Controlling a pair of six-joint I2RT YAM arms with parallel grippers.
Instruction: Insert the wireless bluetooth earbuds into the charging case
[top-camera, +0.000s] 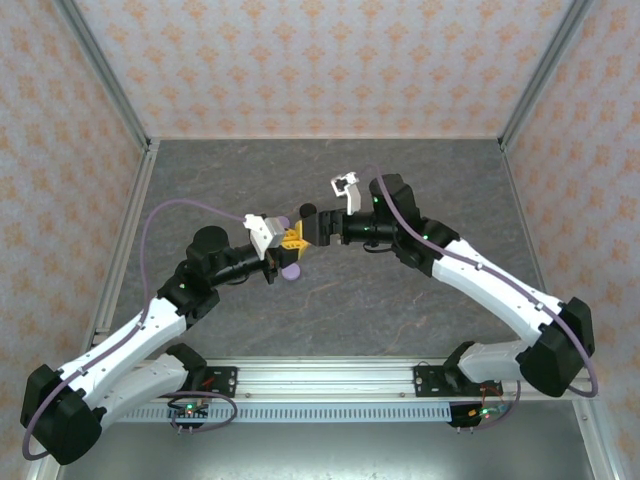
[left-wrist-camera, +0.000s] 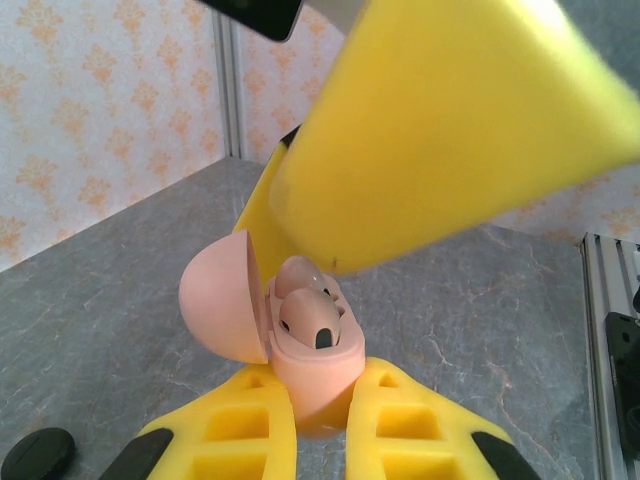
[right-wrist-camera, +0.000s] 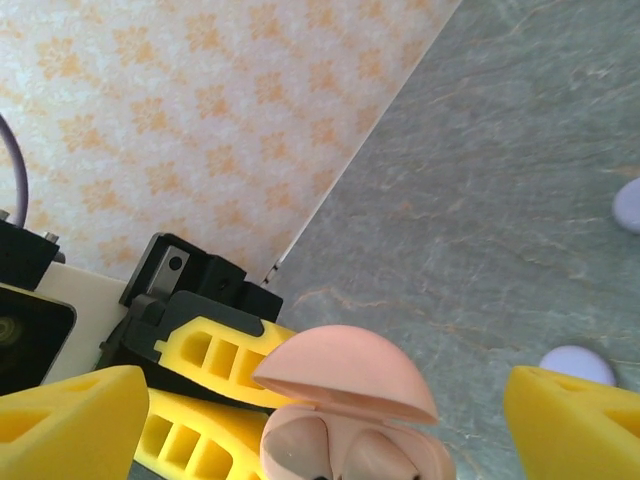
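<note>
The left gripper is closed on the base of the pink case and holds it above the table. The lid stands open toward 9 o'clock in the left wrist view. Two pink earbuds sit in the case wells. The right gripper is open, with one finger at each side of the case and neither touching it. In the top view, one lavender disc lies at 6 o'clock from the case, a second at 11 o'clock, and a black disc at 1 o'clock.
</note>
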